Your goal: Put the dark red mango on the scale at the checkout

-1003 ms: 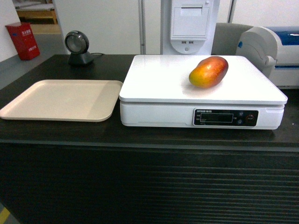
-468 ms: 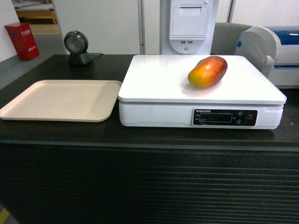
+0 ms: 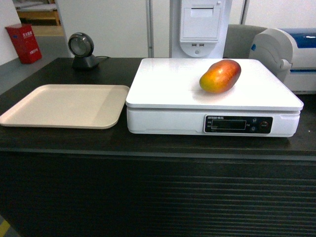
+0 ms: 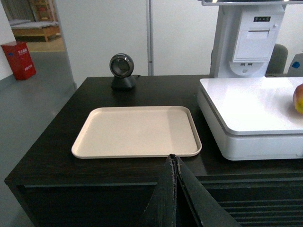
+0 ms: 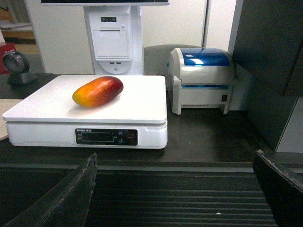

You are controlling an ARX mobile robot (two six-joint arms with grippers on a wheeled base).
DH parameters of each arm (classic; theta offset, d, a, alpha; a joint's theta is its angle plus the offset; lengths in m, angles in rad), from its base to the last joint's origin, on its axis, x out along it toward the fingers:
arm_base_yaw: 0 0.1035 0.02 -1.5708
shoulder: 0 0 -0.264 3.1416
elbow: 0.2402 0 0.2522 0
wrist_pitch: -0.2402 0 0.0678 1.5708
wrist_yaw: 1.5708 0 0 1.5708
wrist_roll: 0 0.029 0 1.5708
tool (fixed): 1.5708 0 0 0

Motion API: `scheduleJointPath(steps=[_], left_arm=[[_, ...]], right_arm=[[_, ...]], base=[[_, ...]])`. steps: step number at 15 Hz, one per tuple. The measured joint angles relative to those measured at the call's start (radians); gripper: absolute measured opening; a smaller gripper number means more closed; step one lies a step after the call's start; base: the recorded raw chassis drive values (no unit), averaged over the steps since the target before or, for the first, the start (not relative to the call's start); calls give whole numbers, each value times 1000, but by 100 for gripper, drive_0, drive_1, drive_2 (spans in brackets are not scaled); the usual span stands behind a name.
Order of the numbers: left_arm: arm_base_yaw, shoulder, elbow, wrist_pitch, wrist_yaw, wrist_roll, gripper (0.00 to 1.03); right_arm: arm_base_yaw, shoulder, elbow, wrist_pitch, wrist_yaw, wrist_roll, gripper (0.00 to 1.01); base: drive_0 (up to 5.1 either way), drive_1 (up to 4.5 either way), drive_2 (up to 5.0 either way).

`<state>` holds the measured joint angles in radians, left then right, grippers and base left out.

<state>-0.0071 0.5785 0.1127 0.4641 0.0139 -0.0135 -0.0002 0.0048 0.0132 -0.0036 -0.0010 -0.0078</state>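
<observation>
The dark red mango (image 3: 220, 76) is seen lying on its side on the flat white platform of the scale (image 3: 168, 91), in the upper right of the head view, with its red end turned toward the upper right and its orange-yellow end toward the lower left. The scale is set on the dark top of the checkout (image 3: 148, 143), whose ribbed front fills the lower part of the frame. A beige tray (image 3: 64, 105) is placed just beside the scale at the left. A round black scanner (image 3: 81, 49) is located at the upper left, behind the tray.

In the left wrist view, the left gripper (image 4: 174, 189) is shown at the bottom centre with its fingers pressed together, nothing between them. In the right wrist view, the right gripper (image 5: 175, 189) is shown with its fingers spread wide toward the lower corners, released and well apart from the mango. A white and blue printer (image 5: 203, 78) is placed at the right of the scale.
</observation>
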Motion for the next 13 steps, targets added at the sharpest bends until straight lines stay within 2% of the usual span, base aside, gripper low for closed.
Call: scheduleJointPath(steps=[1, 7, 9, 13], left_arm=[[4, -29, -13, -16, -14, 0, 2], [8, -198, -71, -128, -14, 0, 2], [8, -234, -104, -131, -14, 0, 2], [8, -329, -104, -217, -14, 0, 2]], right_arm=[[0, 0, 0, 0, 1, 0, 98], [0, 0, 0, 0, 1, 0, 98], [0, 0, 0, 0, 1, 0, 98], [0, 0, 0, 0, 1, 0, 98]], base=[[0, 0, 0], [0, 0, 0], [0, 0, 0], [0, 0, 0]])
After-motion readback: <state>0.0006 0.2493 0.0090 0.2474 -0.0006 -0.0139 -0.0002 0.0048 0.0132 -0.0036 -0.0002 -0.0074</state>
